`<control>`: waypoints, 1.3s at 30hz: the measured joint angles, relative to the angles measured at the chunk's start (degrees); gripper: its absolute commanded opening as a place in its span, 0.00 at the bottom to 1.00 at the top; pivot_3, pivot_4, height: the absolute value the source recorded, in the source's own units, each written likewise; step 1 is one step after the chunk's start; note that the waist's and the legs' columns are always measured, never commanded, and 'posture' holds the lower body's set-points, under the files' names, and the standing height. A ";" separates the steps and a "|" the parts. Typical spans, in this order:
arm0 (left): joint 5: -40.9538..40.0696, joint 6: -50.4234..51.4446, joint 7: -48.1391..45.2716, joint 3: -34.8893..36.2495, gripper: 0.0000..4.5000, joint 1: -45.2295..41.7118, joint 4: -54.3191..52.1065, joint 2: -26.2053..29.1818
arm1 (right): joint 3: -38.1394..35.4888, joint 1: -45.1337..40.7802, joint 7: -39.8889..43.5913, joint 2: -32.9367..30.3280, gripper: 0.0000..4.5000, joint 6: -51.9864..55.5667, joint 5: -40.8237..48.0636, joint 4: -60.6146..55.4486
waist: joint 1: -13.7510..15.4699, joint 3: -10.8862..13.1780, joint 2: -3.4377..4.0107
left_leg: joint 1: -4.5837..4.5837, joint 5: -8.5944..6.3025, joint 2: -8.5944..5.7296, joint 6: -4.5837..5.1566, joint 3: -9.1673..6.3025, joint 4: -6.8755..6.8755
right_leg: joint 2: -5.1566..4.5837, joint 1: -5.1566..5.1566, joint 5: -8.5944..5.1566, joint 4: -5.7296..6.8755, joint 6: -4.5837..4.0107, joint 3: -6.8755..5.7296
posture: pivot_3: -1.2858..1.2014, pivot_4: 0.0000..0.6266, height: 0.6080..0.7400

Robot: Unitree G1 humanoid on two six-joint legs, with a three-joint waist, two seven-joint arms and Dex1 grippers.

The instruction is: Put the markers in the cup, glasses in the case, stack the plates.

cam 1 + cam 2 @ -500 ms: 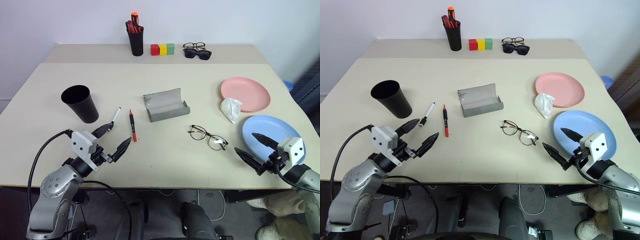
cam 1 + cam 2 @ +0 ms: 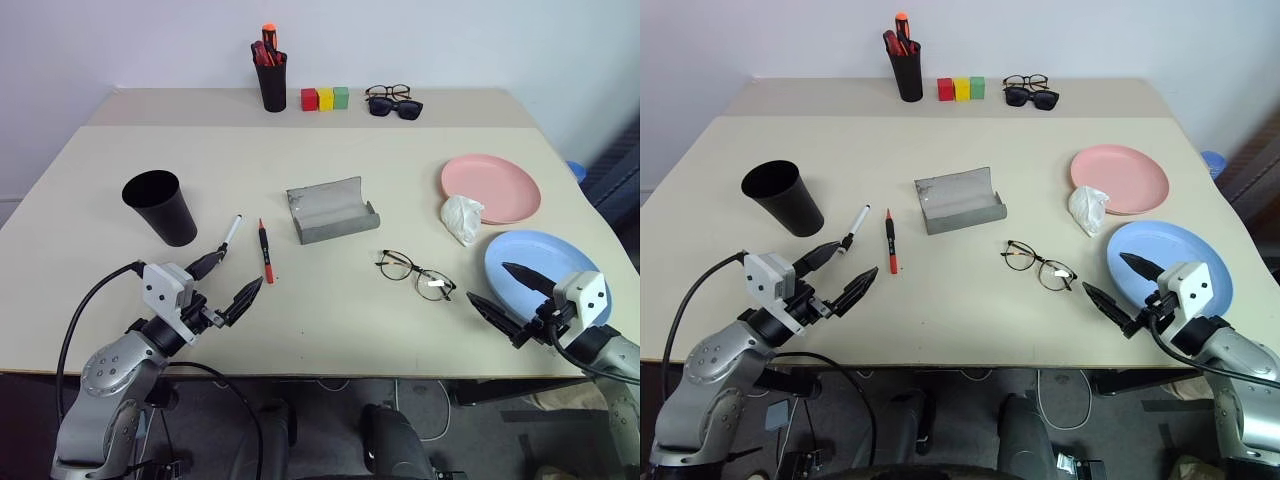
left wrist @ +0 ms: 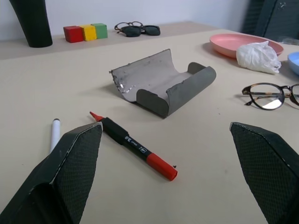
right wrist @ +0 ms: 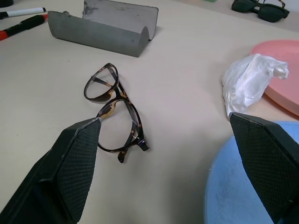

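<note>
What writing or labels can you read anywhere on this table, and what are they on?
Red marker: a small white print on its black barrel, too small to read.
No text is visible on the case, cup, plates, glasses or blocks.

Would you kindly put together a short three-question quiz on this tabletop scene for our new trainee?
1. True or false: the grey case lies open and empty.
2. What rests against the pink plate? A) crumpled white tissue B) red marker C) black cup
3. Fill in: the left claw hovers open nearest the ____ marker.

Key
1. True. The glasses lie on the table in front of it.
2. A: the crumpled white tissue touches the plate's near edge.
3. Red: the red marker lies just beyond the open fingers, beside the white marker.
</note>
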 measured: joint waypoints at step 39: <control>7.43 51.40 52.73 3.30 1.00 -43.00 16.36 -26.71 | 14.67 -22.85 14.81 0.04 0.99 0.04 1.38 3.73 | 0.20 0.15 -0.35 | 0.01 0.15 -0.13 0.20 -0.15 0.16 | 0.13 0.12 0.16 0.20 0.05 -0.01 | 0.52 0.24 1.00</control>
